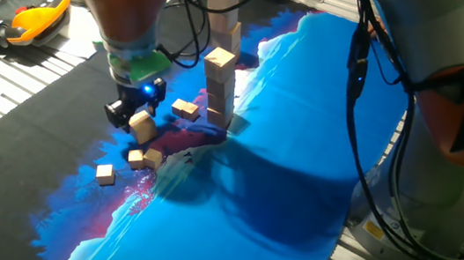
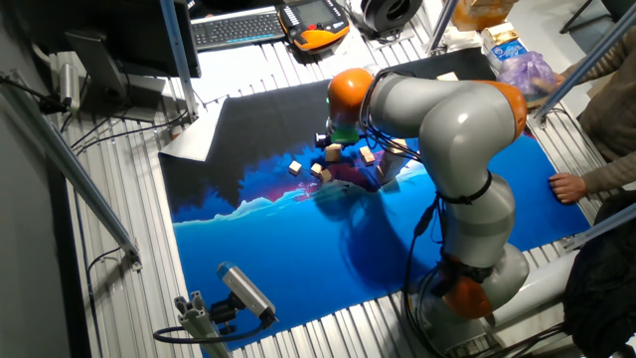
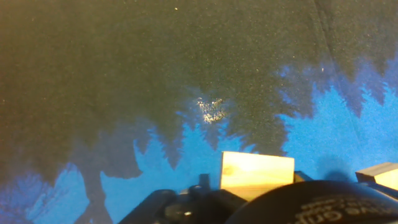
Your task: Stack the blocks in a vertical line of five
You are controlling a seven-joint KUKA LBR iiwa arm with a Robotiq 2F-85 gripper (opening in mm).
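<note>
The arm (image 2: 447, 149) bends over the blue and black mat (image 1: 300, 156), with its wrist pointing down at the dark part near the left edge. Behind the wrist stands a stack of blocks (image 1: 219, 80), upright, the top block slightly turned. The gripper (image 1: 136, 116) hangs just above the mat and is closing on one tan block (image 1: 141, 122), which also shows in the hand view (image 3: 256, 174). Loose blocks (image 1: 147, 157) lie near it on the mat, and one small block (image 1: 105, 173) lies a little apart.
</note>
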